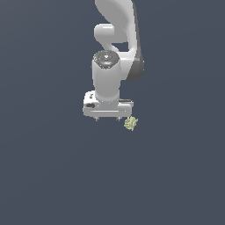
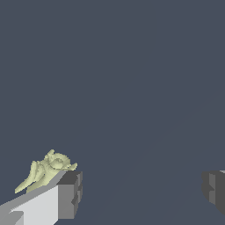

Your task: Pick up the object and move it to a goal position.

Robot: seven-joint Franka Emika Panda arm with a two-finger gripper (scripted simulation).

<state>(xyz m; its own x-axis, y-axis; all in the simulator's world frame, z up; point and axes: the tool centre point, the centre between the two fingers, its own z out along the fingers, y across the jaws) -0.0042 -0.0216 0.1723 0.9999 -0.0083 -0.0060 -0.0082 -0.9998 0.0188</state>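
Observation:
The object (image 1: 131, 123) is a tiny pale yellow-green lumpy item lying on the dark floor. My white gripper (image 1: 107, 119) hangs just beside it, on the exterior view's left of it, with only the short fingertips showing under the hand. In the wrist view the object (image 2: 46, 169) lies outside the jaws, behind one grey finger pad (image 2: 70, 193). The other pad (image 2: 214, 190) stands far across. My gripper (image 2: 143, 193) is open and holds nothing.
The floor (image 1: 52, 167) is a plain dark blue-grey surface. The white arm (image 1: 116, 39) rises behind the gripper toward the top of the exterior view.

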